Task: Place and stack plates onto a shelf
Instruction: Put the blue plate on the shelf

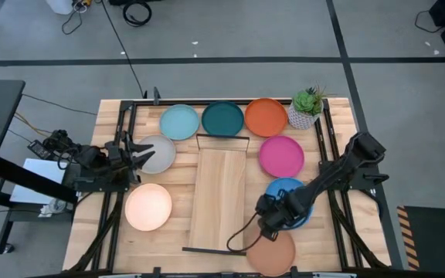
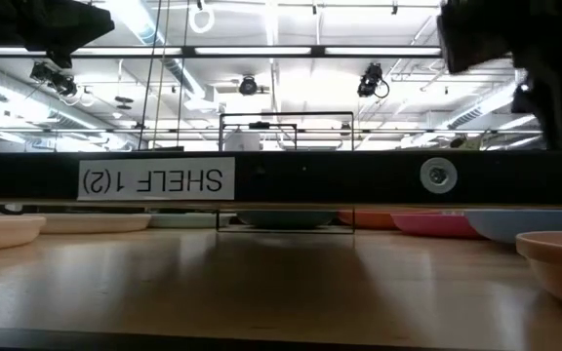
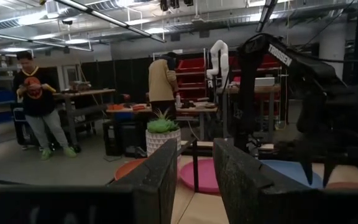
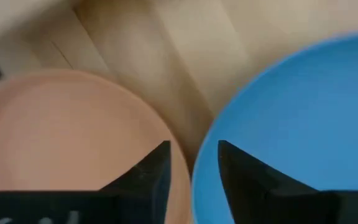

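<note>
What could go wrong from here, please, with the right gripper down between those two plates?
The right gripper sits over the narrow gap where the blue plate and terracotta plate nearly meet; closing there might catch both rims or shove one plate aside. The left gripper is well above the grey plate, so pushing forward wouldn't slide it toward the light blue plate.

Non-task stuff: small potted green plant (image 1: 307,107) in a white pot at the far right corner of the wooden counter (image 1: 338,116). Black cable (image 1: 122,46) across the grey floor beyond the counter. Two people (image 3: 37,99) standing at workbenches in the room behind; "SHELF 1(2)" label (image 2: 156,179) reads upside down.
</note>
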